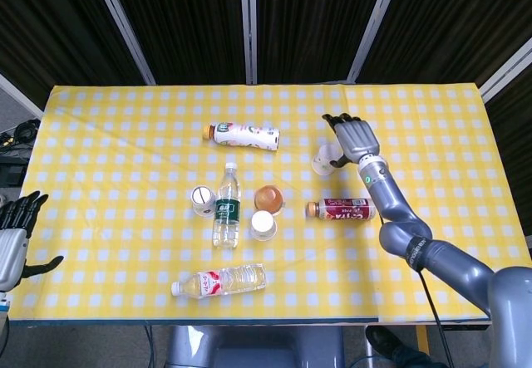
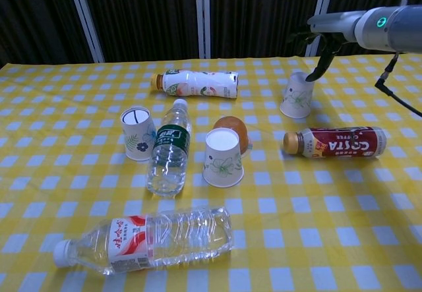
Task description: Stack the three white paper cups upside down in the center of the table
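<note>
Three white paper cups with a flower print stand upside down on the yellow checked table (image 1: pixel 125 135). The left cup (image 1: pixel 200 198) (image 2: pixel 138 133) is beside a water bottle. The centre cup (image 1: pixel 263 225) (image 2: pixel 223 157) stands in front of an orange round object (image 1: pixel 268 195) (image 2: pixel 231 125). The far right cup (image 1: pixel 321 164) (image 2: pixel 297 95) stands just under my right hand (image 1: pixel 353 139) (image 2: pixel 333 27), whose fingers are spread and empty, the thumb hanging by the cup's top. My left hand (image 1: pixel 12 239) is open at the table's left edge.
A green-label water bottle (image 1: pixel 225 206) (image 2: pixel 168 153) lies between the left and centre cups. A milk-tea bottle (image 1: pixel 243 135) (image 2: pixel 194 83) lies farther back, a Costa bottle (image 1: pixel 342 210) (image 2: pixel 333 142) on the right, and a clear red-label bottle (image 1: pixel 220 281) (image 2: pixel 145 239) near the front edge.
</note>
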You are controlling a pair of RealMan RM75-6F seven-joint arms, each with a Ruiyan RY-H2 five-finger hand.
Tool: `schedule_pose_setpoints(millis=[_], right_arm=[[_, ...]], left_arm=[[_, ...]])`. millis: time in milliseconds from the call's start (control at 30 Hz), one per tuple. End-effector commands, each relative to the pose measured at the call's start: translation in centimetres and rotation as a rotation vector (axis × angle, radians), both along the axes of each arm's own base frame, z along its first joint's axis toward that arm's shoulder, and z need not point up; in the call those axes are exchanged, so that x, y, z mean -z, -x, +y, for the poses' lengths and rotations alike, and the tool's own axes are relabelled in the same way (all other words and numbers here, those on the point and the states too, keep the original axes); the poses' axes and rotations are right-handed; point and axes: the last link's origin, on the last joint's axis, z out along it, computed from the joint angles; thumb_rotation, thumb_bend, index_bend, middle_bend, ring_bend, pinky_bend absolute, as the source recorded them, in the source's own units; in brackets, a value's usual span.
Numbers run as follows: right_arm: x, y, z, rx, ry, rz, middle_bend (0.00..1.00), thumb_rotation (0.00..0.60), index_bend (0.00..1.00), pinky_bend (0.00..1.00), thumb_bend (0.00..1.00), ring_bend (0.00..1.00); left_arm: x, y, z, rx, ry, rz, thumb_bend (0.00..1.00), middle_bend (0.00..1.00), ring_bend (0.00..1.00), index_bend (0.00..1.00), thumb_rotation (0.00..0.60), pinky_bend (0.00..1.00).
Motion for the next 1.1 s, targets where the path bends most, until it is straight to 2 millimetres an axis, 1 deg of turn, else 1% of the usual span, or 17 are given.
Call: schedule_pose_setpoints(millis=[33,233,333,433,533,567,633,733,800,967,1033,1100], right_arm=[[1.8,-0.1,-0.4,0.029,-0.054,-0.019,0.23,0.6,0.15,0.25,0.09,0.15],[2.6,0.3,-0.8,0.045,-0.081,-0.033,0.24,0.6,0.16,0.28,0.09,0.17],[2.7,0.4,-0.8,0.043,-0.081,-0.032,0.26,0.6,0.18,0.29,0.13,0.18],[2.9,0.6,-0.9,0.04,-0.071,-0.036,0.3,0.6,0.21,0.3,0.18,0.22],[3.1,0.9,-1.0,0.033,-0.052,-0.027,0.34,0.6,0.28,0.37,0.21,0.27],[3.1,1.0,-1.0,0.036,-0.054,-0.025,0.36,0.6,0.31,0.4,0.22,0.29],[3.2,1.2,-1.0,0.037,-0.055,-0.019,0.39,0.6,0.34,0.45,0.24,0.32],[3.3,1.4,-0.9,0.041,-0.06,-0.021,0.42,0.6,0.37,0.49,0.27,0.36],[3.2,1.5,-0.9,0.042,-0.061,-0.025,0.43,0.6,0.38,0.5,0.29,0.36],[2.7,1.1,-0.7,0.019,-0.047,-0.066,0.44,0.6,0.38,0.5,0.29,0.37],[2.1,0.6,-0.5,-0.015,-0.037,-0.073,0.44,0.6,0.38,0.5,0.29,0.37],[1.1,-0.4,0.0,-0.076,-0.025,-0.09,0.44,0.6,0.38,0.5,0.29,0.37]], left_arm=[[0.2,0.2,0.2,-0.01,0.004,0.007,0.0,0.0,0.0,0.0,0.6,0.0],[0.4,0.3,0.4,-0.02,0.003,0.02,0.0,0.0,0.0,0.0,0.6,0.0],[0.6,0.4,0.5,-0.026,0.009,0.022,0.0,0.0,0.0,0.0,0.6,0.0],[0.6,0.5,0.5,-0.027,0.007,0.025,0.0,0.0,0.0,0.0,0.6,0.0],[0.5,0.5,0.6,-0.03,0.003,0.027,0.0,0.0,0.0,0.0,0.6,0.0],[0.5,0.5,0.6,-0.031,0.003,0.028,0.0,0.0,0.0,0.0,0.6,0.0],[0.6,0.5,0.6,-0.032,0.005,0.029,0.0,0.0,0.0,0.0,0.6,0.0],[0.7,0.5,0.6,-0.031,0.011,0.032,0.0,0.0,0.0,0.0,0.6,0.0],[0.8,0.5,0.6,-0.03,0.012,0.033,0.0,0.0,0.0,0.0,0.6,0.0],[0.8,0.4,0.6,-0.027,0.011,0.03,0.0,0.0,0.0,0.0,0.6,0.0],[0.8,0.3,0.5,-0.026,0.013,0.027,0.0,0.0,0.0,0.0,0.6,0.0],[0.8,0.2,0.5,-0.022,0.017,0.024,0.0,0.0,0.0,0.0,0.6,0.0]])
